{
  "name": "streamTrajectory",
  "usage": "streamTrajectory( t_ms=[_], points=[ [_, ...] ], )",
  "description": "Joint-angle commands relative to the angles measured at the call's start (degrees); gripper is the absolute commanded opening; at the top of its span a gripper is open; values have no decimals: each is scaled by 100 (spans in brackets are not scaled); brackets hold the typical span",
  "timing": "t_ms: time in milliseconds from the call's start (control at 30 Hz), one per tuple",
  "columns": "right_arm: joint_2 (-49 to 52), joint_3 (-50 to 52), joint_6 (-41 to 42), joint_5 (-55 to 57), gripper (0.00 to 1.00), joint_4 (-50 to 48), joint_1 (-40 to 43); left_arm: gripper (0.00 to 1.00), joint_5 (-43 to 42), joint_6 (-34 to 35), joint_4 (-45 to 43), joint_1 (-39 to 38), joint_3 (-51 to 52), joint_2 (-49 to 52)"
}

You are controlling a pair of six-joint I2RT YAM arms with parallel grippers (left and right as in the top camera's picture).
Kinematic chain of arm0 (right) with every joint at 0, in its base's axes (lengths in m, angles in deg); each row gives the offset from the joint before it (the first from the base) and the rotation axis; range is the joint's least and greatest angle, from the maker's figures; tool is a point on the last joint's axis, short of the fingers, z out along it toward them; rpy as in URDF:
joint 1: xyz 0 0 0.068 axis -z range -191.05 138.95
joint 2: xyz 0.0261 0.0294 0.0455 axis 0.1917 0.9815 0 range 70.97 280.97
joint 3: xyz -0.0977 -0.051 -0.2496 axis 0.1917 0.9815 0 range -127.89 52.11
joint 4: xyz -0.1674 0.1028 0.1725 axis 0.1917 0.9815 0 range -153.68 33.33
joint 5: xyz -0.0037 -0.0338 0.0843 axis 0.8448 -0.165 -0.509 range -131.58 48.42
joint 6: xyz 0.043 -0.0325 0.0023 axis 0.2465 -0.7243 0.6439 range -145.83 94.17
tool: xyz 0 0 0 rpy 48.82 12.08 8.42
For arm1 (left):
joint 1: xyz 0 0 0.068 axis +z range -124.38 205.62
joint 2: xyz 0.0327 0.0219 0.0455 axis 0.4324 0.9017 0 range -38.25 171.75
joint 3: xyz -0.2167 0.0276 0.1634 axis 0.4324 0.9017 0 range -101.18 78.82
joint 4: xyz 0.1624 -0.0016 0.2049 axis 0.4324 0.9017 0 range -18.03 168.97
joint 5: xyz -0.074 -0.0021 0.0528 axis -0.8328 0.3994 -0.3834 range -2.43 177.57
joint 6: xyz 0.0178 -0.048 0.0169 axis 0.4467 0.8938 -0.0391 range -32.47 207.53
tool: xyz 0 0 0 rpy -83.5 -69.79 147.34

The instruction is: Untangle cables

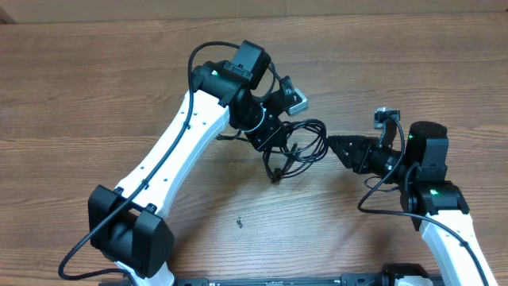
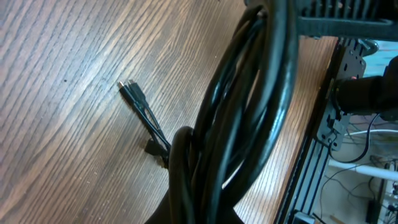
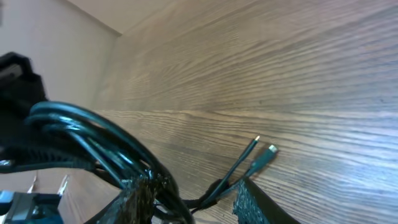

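Black cables (image 1: 302, 144) hang looped above the wooden table (image 1: 95, 71); left gripper (image 1: 271, 143) is clamped on them, right gripper (image 1: 332, 144) has its fingers apart around loose strands; pulling now could cinch the tangle tighter; only the wrist views show the plug ends (image 3: 266, 152) lying free.

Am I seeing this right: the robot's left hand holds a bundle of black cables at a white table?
Not quite. The table is brown wood, not white, as the overhead view shows. The rest is right: the left hand holds a bundle of black cables.
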Motion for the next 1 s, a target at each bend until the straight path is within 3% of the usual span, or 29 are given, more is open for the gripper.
streamTrajectory(
  t_ms=[0,333,533,700,967],
  points=[
    [-4,-105,-190,-555,42,-140,-20,4,-378,28,-111,61,-92,-149],
    [-4,-105,-188,-535,42,-157,-20,4,-562,-247,68,61,-92,-149],
    [-4,-105,-166,-404,41,-138,-20,4,-415,-990,413,61,-92,-149],
    [-4,-105,-166,-404,41,-140,-20,4,-184,-1141,442,61,-92,-149],
    [-4,-105,-160,-409,42,-138,-20,4,-1335,-942,-177,59,-92,-149]
  ],
)
